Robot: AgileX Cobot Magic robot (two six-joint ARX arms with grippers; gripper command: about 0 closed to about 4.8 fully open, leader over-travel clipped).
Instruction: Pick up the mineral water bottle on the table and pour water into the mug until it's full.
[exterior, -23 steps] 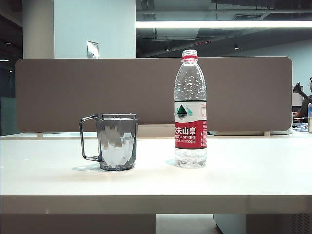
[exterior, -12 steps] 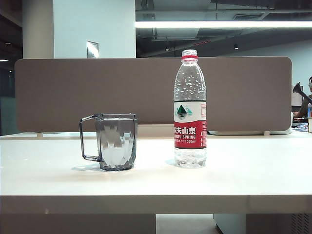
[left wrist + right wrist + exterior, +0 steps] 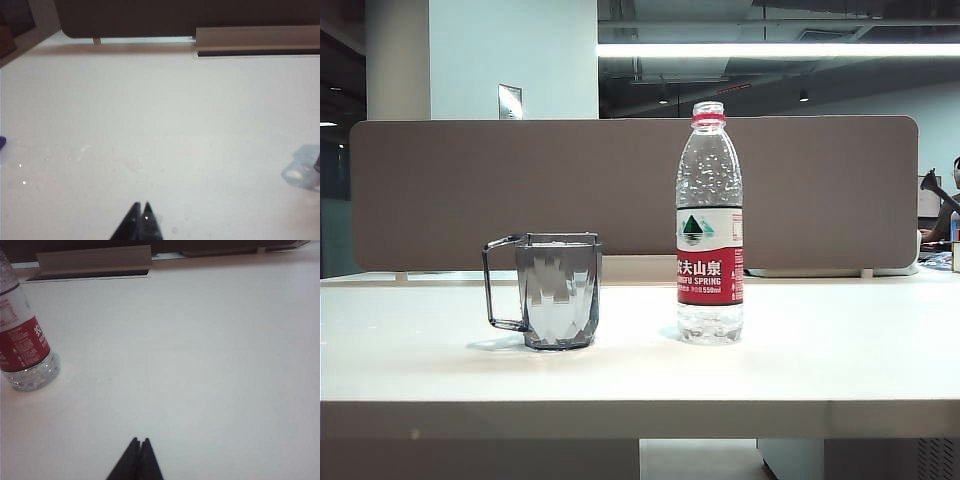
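Left claw [image 3: 141, 206], right claw [image 3: 139, 441] closed above table [image 3: 820, 350].

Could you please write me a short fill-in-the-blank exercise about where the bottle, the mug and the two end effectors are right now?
1. In the exterior view the mug stands to the ____ of the mineral water bottle.
2. The bottle stands ____ on the table.
3. The right end effector is ____, holding nothing.
4. The left end effector hovers over bare ____.

Missing words: left; upright; shut; table
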